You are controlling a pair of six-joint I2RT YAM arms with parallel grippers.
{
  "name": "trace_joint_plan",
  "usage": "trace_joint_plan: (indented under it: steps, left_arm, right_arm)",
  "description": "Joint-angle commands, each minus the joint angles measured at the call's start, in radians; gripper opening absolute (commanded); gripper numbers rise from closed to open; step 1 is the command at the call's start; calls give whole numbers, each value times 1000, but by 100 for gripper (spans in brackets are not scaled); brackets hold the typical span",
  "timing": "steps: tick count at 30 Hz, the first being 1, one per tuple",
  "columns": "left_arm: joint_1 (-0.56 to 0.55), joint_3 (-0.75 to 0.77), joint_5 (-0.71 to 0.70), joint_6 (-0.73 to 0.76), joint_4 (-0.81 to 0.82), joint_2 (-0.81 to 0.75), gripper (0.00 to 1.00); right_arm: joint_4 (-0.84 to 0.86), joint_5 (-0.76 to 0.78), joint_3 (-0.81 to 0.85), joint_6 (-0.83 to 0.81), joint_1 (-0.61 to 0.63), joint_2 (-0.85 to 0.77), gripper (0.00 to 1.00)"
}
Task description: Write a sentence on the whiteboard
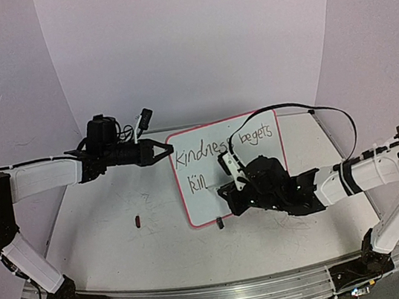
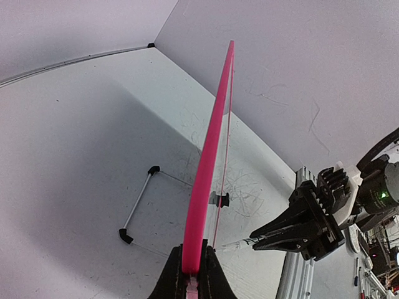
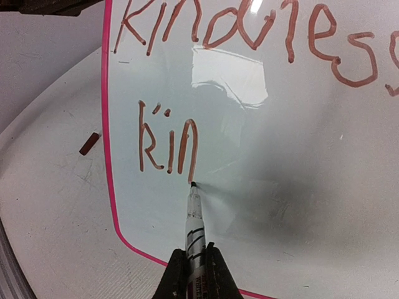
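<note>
The whiteboard (image 1: 202, 208), white with a pink frame, stands tilted on the table. My left gripper (image 1: 165, 153) is shut on its left frame edge (image 2: 206, 168), with the jaws clamped on the pink rim (image 2: 192, 258). The sentence reads "kindness begets" (image 1: 221, 146) on the top line and "kin" (image 1: 199, 182) on the second. My right gripper (image 1: 226, 189) is shut on a marker (image 3: 194, 218). The marker's tip touches the board at the foot of the "n" in "kin" (image 3: 167, 146). In the right wrist view my right gripper (image 3: 195, 268) sits low in the frame, over the board's lower edge.
A small dark marker cap (image 1: 137, 220) lies on the table left of the board and shows in the right wrist view (image 3: 89, 142). A black clip foot (image 1: 220, 224) sits at the board's near edge. A wire stand (image 2: 138, 202) rests behind the board. An aluminium rail (image 1: 206, 295) runs along the near table edge.
</note>
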Motion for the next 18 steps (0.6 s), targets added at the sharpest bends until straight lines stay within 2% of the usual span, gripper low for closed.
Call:
trace_joint_plan:
  steps: [1, 18]
  left_arm:
    - [-17, 33, -19, 55, -16, -8, 0]
    - [-18, 32, -16, 54, -16, -11, 0]
  right_arm:
    - [-8, 41, 37, 5, -9, -63, 0]
    - [7, 106, 52, -8, -16, -24, 0]
